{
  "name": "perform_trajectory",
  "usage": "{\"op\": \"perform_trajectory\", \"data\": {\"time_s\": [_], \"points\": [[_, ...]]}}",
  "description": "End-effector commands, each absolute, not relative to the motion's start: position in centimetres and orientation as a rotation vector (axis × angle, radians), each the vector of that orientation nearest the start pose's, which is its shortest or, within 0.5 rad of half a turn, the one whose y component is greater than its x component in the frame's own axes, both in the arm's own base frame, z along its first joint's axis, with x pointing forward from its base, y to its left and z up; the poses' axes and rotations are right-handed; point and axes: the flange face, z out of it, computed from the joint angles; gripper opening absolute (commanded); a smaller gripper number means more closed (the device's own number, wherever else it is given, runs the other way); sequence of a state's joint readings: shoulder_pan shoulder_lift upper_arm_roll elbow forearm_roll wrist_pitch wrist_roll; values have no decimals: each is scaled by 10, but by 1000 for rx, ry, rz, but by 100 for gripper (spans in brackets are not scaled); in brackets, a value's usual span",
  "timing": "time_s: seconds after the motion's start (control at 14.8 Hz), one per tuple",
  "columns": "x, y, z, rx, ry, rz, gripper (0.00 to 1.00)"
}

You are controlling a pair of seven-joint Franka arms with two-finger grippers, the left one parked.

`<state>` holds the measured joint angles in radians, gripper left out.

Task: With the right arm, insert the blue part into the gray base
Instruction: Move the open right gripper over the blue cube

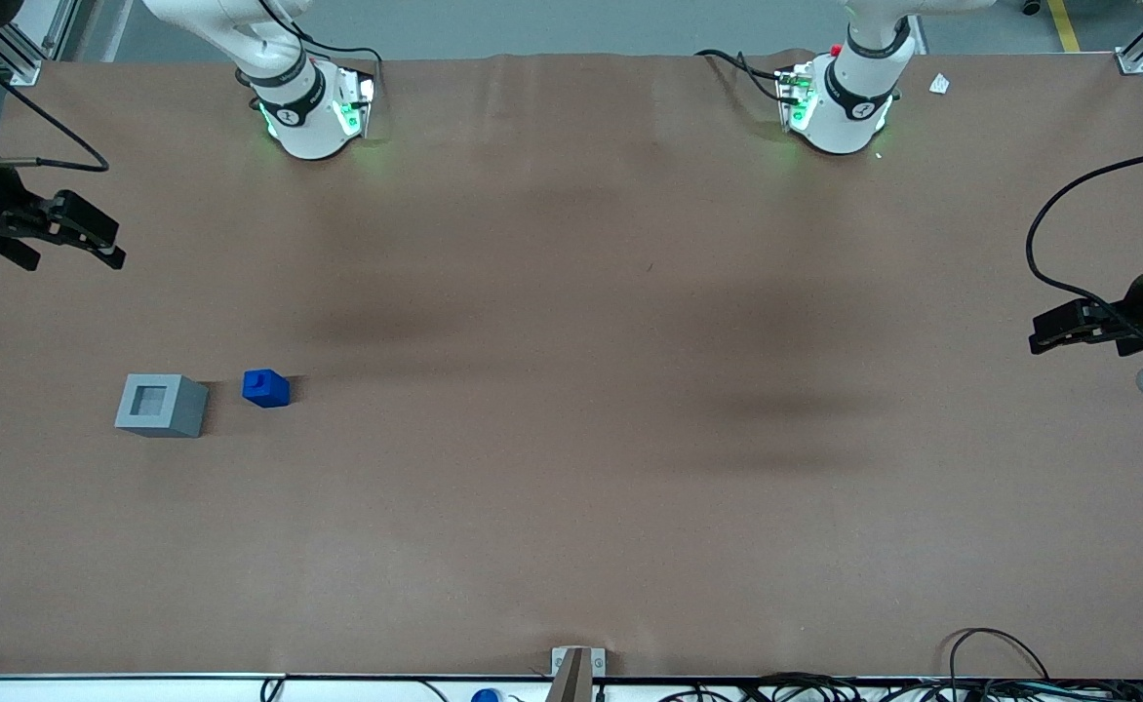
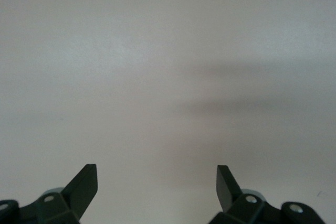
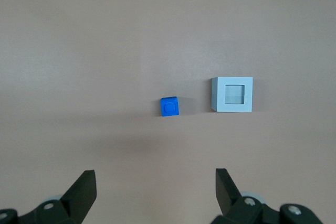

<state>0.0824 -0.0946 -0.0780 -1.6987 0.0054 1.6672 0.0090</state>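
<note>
Gray base (image 1: 161,405) recess empty; gripper (image 3: 156,188) aloft, agape.

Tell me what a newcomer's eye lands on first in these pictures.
The bright blue part stands out first, sitting on the brown table toward the working arm's end. Right beside it, apart and not touching, is the gray base, its square recess facing up and empty. The right arm's claw hangs open above them, holding nothing.

One blue part (image 1: 265,388), one gray base (image 1: 161,405), two open-fingered grippers (image 3: 155,187).
</note>
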Motion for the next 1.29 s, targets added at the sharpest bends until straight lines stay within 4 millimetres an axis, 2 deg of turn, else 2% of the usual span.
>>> {"op": "perform_trajectory", "data": {"time_s": [0.0,0.07,0.34,0.47,0.61,0.68,0.81,1.02,1.22], "points": [[536,0,625,-3125,1,-103,100],[537,1,624,-3125,-4,-100,100],[540,6,597,-3130,-14,-14,100],[541,8,576,-3130,-18,15,100],[545,10,539,-3130,-22,-11,100],[549,16,512,-3131,-40,-23,100],[558,16,459,-3135,-37,-57,100],[563,15,392,-3141,-34,-92,100],[571,11,340,-3152,-53,-37,100]]}}
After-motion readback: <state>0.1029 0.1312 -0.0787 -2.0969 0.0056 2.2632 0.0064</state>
